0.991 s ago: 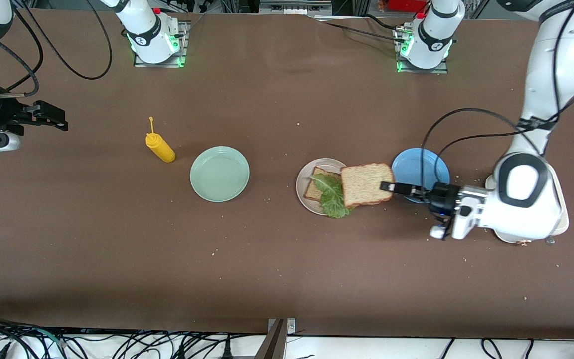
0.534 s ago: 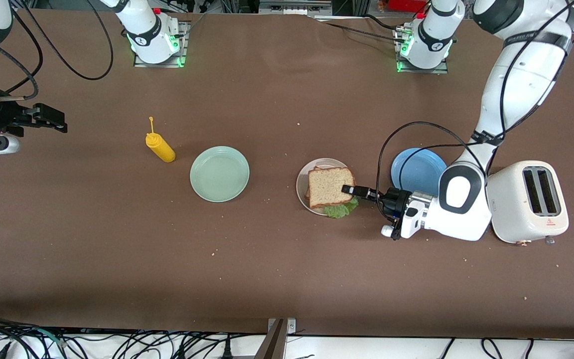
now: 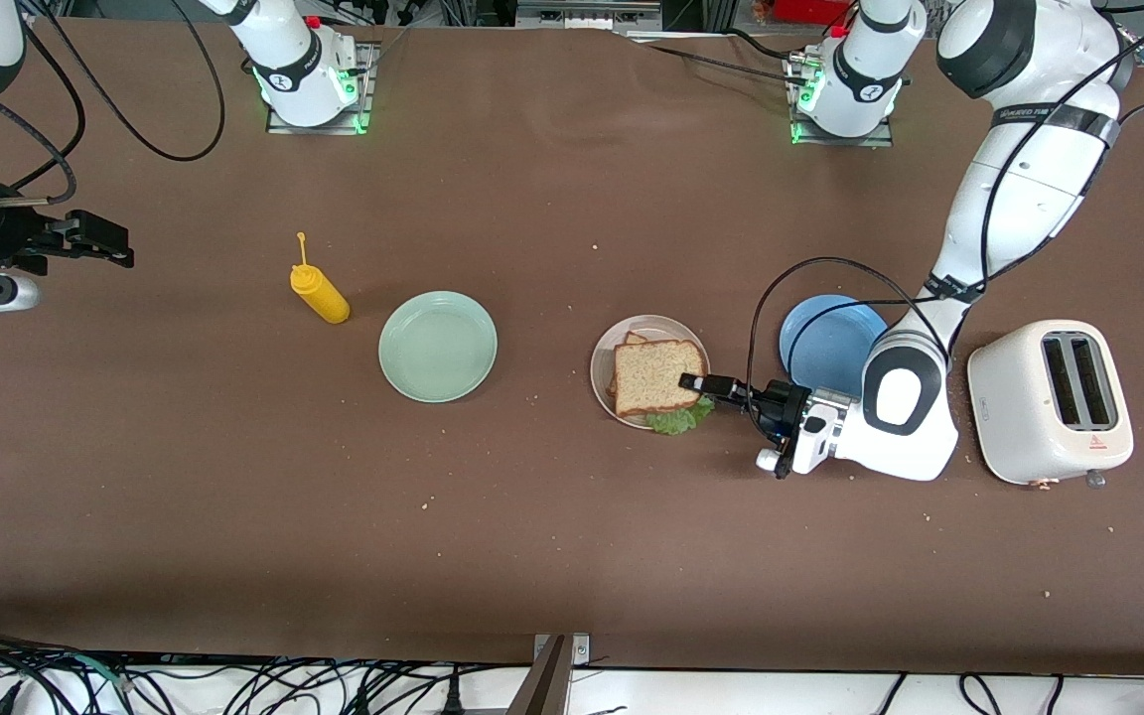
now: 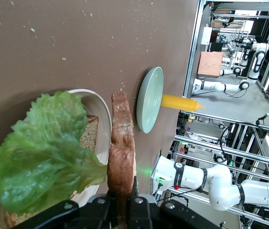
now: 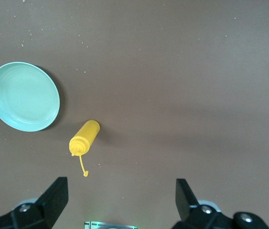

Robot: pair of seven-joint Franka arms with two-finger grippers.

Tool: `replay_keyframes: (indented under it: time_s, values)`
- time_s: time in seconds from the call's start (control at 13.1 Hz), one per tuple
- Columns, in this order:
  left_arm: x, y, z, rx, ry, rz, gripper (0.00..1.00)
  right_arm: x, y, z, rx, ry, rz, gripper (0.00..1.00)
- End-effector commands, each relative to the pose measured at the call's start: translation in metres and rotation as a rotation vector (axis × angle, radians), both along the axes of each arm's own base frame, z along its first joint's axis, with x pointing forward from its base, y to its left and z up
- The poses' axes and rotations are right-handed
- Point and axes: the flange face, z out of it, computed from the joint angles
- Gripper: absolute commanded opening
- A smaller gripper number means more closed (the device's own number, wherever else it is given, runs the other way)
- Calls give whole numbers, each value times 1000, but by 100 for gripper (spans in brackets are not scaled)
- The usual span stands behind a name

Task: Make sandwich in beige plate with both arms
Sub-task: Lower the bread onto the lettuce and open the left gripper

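Observation:
The beige plate (image 3: 599, 369) lies mid-table and holds a lower bread slice (image 3: 633, 341) with a ruffled green lettuce leaf (image 3: 675, 421) on it. My left gripper (image 3: 694, 380) is shut on the edge of a second brown bread slice (image 3: 657, 376), holding it flat just over the lettuce. The left wrist view shows that slice (image 4: 122, 138) edge-on in the left gripper (image 4: 123, 190), with the lettuce (image 4: 44, 157) and the plate's rim (image 4: 102, 109) close under it. My right gripper (image 3: 117, 247) waits open over the right arm's end of the table, nothing between its fingers (image 5: 58, 187).
A mint-green plate (image 3: 438, 346) and a yellow squeeze bottle (image 3: 320, 294) lie toward the right arm's end. A blue plate (image 3: 823, 336) and a white toaster (image 3: 1049, 399) sit toward the left arm's end, beside my left arm. Crumbs dot the brown tabletop.
My left gripper has carried the bread slice from beside the blue plate to over the beige plate and lowered it over the lettuce. The right arm has stayed put.

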Motion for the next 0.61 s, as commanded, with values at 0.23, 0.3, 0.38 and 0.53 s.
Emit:
replay_keyframes:
  time_s: [0.23, 0.3, 0.38, 0.53]
  values:
    - [-1, 4, 5, 20, -51, -36, 100, 6, -15, 1, 12, -14, -33, 100]
    - [0, 9, 11, 49, -67, -50, 100, 7, -17, 0, 11, -23, -36, 100]
    - [1, 12, 19, 75, -85, -70, 100, 8, -18, 0, 11, -23, -41, 100]
    - [4, 14, 38, 139, -114, -103, 100, 6, -17, 0, 22, -16, -43, 100]
